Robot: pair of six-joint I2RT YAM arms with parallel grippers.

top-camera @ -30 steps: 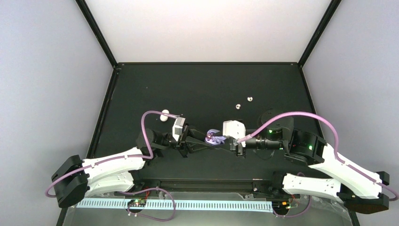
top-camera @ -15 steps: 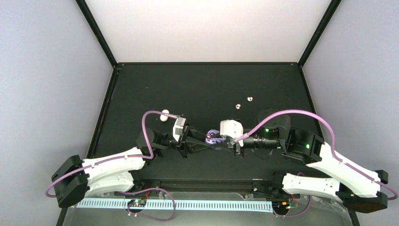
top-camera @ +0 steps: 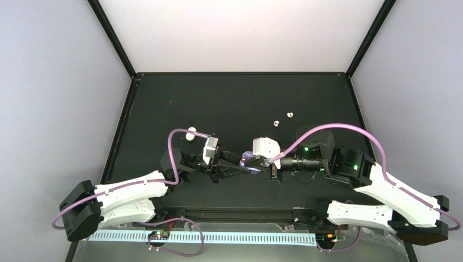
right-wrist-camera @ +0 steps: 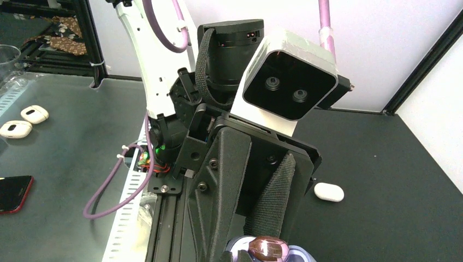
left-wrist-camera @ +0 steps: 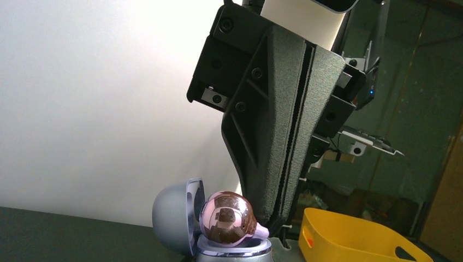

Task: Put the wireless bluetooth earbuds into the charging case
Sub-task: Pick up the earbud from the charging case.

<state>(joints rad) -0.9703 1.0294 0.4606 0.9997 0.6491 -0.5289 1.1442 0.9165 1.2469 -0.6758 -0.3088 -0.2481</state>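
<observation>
The open lavender charging case (left-wrist-camera: 170,218) is held off the table near the middle (top-camera: 249,162), with my left gripper (right-wrist-camera: 244,243) shut on its base. A glossy purple earbud (left-wrist-camera: 226,217) rests tilted on top of the base (right-wrist-camera: 266,248), in front of the raised lid. My right gripper (left-wrist-camera: 274,225) comes in from the right with its jaws shut together. Its tips touch the earbud's pale nub and hold nothing. Two white earbuds (top-camera: 276,123) (top-camera: 290,114) lie on the black table behind the arms.
A closed white case (top-camera: 190,134) lies on the table left of the grippers, also visible in the right wrist view (right-wrist-camera: 328,192). A yellow bin (left-wrist-camera: 349,234) stands beyond the table. A slotted cable duct (top-camera: 218,238) runs along the near edge.
My right gripper has shut its jaws and moved left up against the earbud on the case. The left gripper still holds the case, which has stayed nearly in place.
</observation>
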